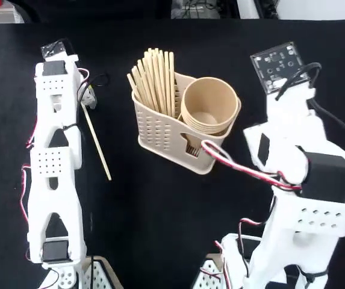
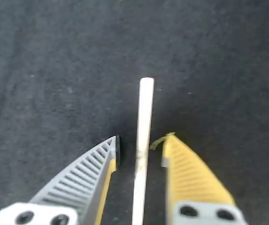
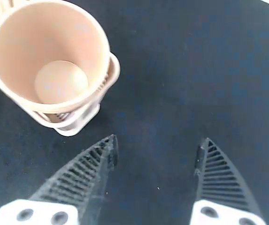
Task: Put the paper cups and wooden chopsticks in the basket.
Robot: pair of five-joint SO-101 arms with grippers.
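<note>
Inside left claw (image 2: 142, 138): chopstick (image 2: 144, 112) lengthwise | jaws parted | seemingly untouched

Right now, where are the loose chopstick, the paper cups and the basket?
loose chopstick (image 1: 96, 141): high view, middle of its shaft.
paper cups (image 1: 210, 103): high view, inside of the top cup.
basket (image 1: 162, 129): high view, its perforated side wall.

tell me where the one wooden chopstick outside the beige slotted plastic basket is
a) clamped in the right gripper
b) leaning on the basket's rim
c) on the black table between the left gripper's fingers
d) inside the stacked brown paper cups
C: the wooden chopstick lies on the black table between the open fingers of the left gripper, while the right gripper is open with nothing in it.
</note>
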